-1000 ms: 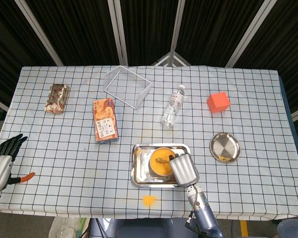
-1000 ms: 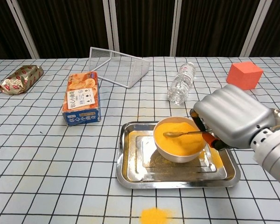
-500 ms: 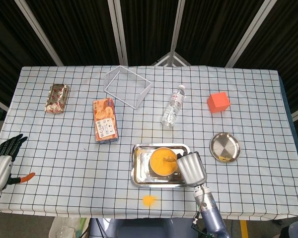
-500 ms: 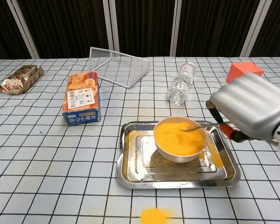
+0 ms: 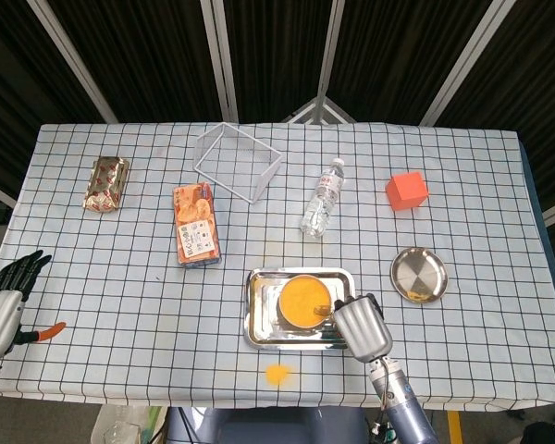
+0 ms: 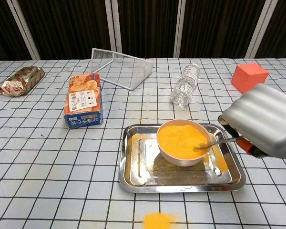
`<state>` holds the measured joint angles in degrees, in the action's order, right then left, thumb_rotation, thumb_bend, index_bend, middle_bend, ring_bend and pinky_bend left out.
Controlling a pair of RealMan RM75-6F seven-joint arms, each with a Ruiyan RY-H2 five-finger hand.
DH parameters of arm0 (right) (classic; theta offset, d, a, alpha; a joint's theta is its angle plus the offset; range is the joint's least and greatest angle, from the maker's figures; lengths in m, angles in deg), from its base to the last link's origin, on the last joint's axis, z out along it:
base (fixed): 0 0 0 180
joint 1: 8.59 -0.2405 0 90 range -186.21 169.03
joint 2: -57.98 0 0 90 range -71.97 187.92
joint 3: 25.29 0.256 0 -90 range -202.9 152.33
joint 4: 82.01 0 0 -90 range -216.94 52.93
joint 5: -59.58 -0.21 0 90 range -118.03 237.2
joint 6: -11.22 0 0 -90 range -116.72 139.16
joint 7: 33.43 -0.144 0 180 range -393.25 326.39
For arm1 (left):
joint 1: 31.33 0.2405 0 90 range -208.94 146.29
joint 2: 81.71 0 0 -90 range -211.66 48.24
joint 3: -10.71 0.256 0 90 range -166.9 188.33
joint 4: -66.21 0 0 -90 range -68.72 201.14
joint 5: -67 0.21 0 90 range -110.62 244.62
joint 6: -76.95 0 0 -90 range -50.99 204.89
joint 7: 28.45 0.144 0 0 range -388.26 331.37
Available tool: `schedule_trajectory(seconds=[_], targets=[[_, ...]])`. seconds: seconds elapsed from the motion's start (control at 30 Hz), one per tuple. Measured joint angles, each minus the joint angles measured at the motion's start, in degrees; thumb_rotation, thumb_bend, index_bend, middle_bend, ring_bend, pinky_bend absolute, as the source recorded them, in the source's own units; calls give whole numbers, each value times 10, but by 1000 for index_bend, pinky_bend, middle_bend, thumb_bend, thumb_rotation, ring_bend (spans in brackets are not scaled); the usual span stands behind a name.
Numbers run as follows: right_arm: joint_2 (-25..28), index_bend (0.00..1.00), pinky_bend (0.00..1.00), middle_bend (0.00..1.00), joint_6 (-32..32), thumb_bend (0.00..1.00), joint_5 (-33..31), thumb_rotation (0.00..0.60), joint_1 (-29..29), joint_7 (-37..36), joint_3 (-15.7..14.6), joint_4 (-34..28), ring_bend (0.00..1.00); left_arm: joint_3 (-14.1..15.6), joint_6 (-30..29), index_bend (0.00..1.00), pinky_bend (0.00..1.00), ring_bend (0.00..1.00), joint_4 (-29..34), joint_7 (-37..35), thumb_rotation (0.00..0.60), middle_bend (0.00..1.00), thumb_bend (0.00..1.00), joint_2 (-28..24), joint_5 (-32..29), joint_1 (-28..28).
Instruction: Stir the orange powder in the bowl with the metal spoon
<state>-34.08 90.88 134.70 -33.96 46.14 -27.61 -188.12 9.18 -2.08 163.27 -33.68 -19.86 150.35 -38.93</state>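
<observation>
Our right hand (image 6: 269, 121) grips the metal spoon (image 6: 214, 142), which slants left into the bowl (image 6: 183, 143)'s near-right orange powder (image 6: 181, 138).

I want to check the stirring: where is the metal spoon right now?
In the chest view, the metal spoon is held by the right robot hand, its tip dipped into the orange powder at the bowl's right rim, above the steel tray.

The surface (image 6: 33, 157) wears a white cloth with a black grid. Orange powder (image 6: 181, 140) fills a white bowl (image 6: 174, 156) on a silver tray (image 6: 133, 174). At far right sits a red-orange cube (image 6: 249, 77); the right robot hand (image 6: 267, 126) is silver-grey.
</observation>
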Motion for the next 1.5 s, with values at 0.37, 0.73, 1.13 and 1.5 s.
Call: schedule_trajectory(seconds=[0.37, 0.73, 1.13, 1.5], targets=[[-28, 979, 821, 803, -13, 837, -14, 600, -1, 19, 2, 11, 762, -1, 1, 0, 0, 0, 1, -4, 600, 0, 7, -2, -1, 0], [-66, 979, 821, 803, -23, 839, -23, 600, -13, 6, 32, 48, 763, 0, 3, 0, 0, 0, 2, -7, 600, 0, 7, -3, -2, -1], [-72, 979, 821, 803, -13, 839, -22, 600, -21, -5, 59, 55, 763, -1, 4, 0, 0, 0, 2, -5, 600, 0, 7, -3, -3, -1], [-47, 979, 821, 803, -1, 838, -14, 600, -17, 17, 44, 25, 763, 0, 5, 0, 0, 0, 2, -5, 600, 0, 7, -2, -3, -1]])
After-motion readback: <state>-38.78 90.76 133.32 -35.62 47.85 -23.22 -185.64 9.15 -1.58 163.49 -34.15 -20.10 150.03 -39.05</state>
